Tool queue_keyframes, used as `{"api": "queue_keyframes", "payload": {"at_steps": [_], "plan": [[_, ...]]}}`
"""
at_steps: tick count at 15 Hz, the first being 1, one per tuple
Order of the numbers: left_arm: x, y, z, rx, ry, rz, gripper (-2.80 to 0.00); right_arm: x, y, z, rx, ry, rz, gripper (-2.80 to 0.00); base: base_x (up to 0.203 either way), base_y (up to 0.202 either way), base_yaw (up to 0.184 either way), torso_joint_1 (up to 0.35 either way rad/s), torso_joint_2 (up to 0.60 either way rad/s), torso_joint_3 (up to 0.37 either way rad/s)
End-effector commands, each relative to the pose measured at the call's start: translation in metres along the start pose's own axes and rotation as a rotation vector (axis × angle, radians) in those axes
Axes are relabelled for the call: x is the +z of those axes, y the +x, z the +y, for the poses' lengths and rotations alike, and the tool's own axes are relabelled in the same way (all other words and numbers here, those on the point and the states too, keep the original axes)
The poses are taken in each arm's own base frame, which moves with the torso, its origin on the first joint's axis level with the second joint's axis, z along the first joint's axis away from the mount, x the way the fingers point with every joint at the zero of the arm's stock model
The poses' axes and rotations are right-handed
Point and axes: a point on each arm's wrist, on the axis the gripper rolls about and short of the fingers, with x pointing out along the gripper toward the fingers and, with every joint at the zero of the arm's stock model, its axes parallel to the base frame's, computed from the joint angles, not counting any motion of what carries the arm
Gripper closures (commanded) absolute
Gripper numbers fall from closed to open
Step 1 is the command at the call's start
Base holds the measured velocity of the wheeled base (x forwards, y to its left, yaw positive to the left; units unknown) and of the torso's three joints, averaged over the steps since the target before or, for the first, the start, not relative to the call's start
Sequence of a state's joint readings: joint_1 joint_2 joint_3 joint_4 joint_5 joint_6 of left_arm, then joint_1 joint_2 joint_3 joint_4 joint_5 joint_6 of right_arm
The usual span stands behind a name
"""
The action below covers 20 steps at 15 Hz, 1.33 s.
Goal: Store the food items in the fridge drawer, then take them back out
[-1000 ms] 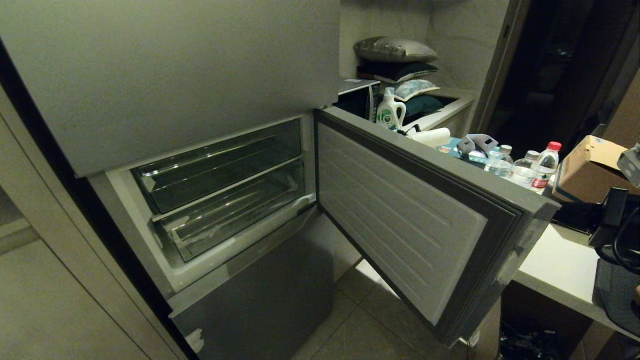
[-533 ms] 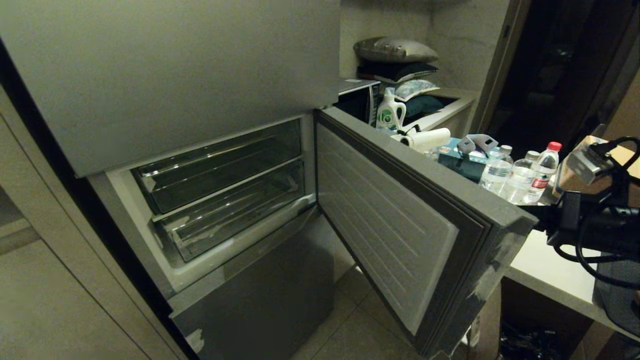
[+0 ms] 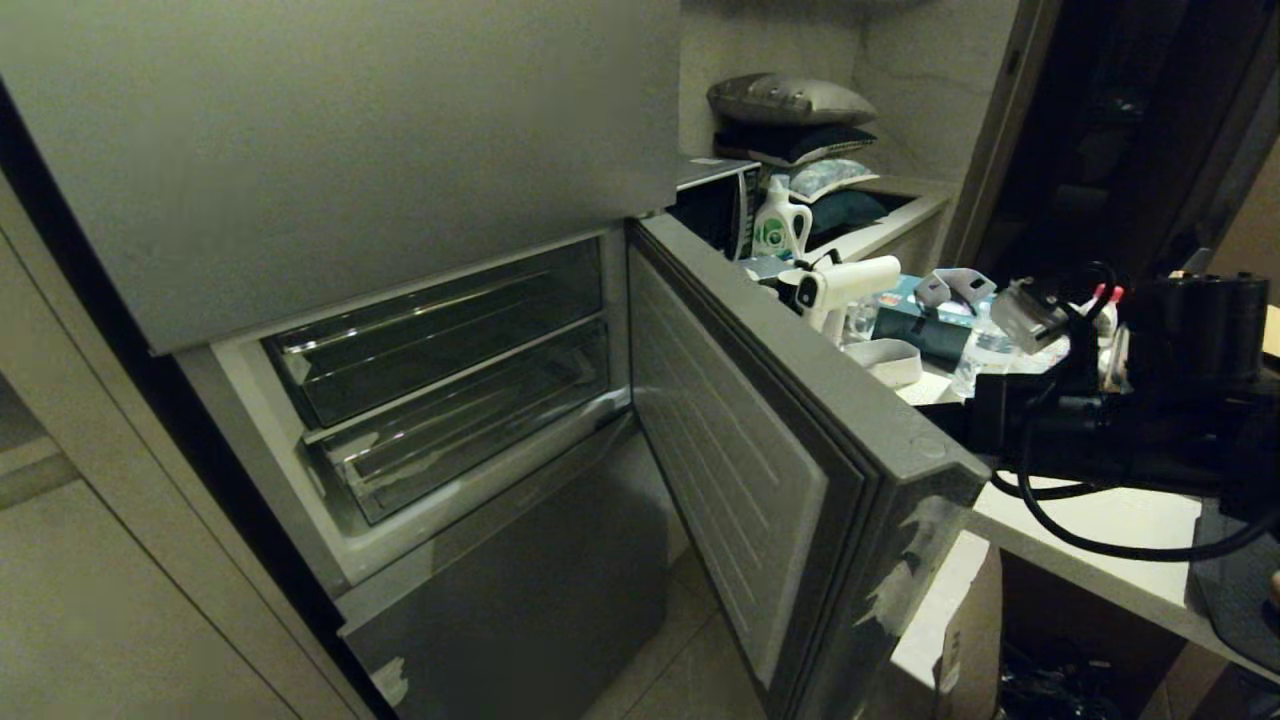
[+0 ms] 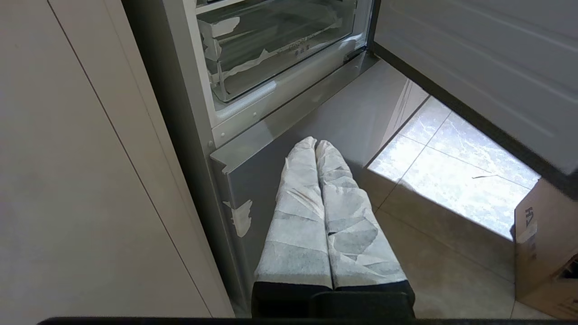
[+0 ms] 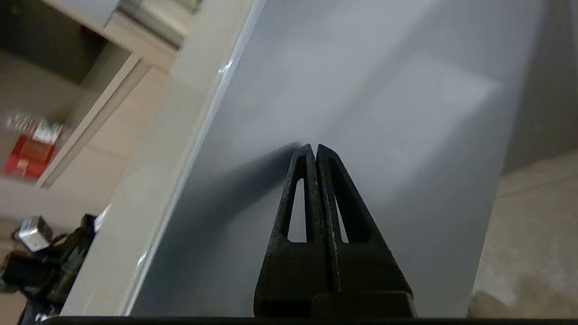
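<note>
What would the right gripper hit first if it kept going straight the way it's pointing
Most likely the fridge door. The right gripper, fingers shut, aims at the door's plain grey outer face with its tips close to it or perhaps already touching; depth is hard to judge.

The right arm (image 3: 1110, 440) reaches in level from the right side of the head view, cables looped beneath it. The right pincer (image 5: 314, 151) is black, its two fingers pressed flat together. The left pincer (image 4: 316, 145) is roughly level, its paper-wrapped fingers (image 4: 298, 216) closed against each other, gripping nothing.
</note>
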State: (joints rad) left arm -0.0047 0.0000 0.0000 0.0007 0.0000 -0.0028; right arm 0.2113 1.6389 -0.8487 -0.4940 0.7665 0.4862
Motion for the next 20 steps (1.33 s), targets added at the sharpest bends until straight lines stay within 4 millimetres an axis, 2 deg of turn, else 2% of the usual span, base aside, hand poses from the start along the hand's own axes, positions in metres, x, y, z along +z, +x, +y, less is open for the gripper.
{"api": "queue_keyframes", "payload": {"at_steps": [1,5,10,12,13,17,19,20], "plan": [[0.000,0.000,0.000,0.000,0.000,0.001,0.00,0.001,0.029,0.007,0.044,-0.019,0.037,0.00,0.000,0.000,0.000,0.000,0.00,0.000],[0.000,0.000,0.000,0.000,0.000,0.001,0.00,0.011,0.075,0.015,0.048,-0.061,0.025,0.00,0.000,0.000,0.000,0.000,0.00,0.000],[0.000,0.000,0.000,0.000,0.000,0.001,0.00,0.001,0.153,-0.001,0.042,-0.086,0.026,0.00,0.000,0.000,0.000,0.000,0.00,0.000],[0.000,0.000,0.000,0.000,0.000,0.002,0.00,-0.010,0.187,-0.007,0.055,-0.125,-0.027,0.00,0.000,0.000,0.000,0.000,0.00,0.000],[0.000,0.000,0.000,0.000,0.000,0.001,0.00,-0.009,0.203,-0.004,0.069,-0.149,-0.066,0.00,0.000,0.000,0.000,0.000,0.00,0.000],[0.000,0.000,0.000,0.000,0.000,0.002,0.00,-0.009,0.256,0.003,0.139,-0.204,-0.146,0.00,0.000,0.000,0.000,0.000,0.00,0.000],[0.000,0.000,0.000,0.000,0.000,0.002,0.00,-0.002,0.279,0.008,0.175,-0.234,-0.217,0.00,0.000,0.000,0.000,0.000,0.00,0.000],[0.000,0.000,0.000,0.000,0.000,0.002,0.00,-0.005,0.290,0.005,0.179,-0.236,-0.228,0.00,0.000,0.000,0.000,0.000,0.00,0.000]]}}
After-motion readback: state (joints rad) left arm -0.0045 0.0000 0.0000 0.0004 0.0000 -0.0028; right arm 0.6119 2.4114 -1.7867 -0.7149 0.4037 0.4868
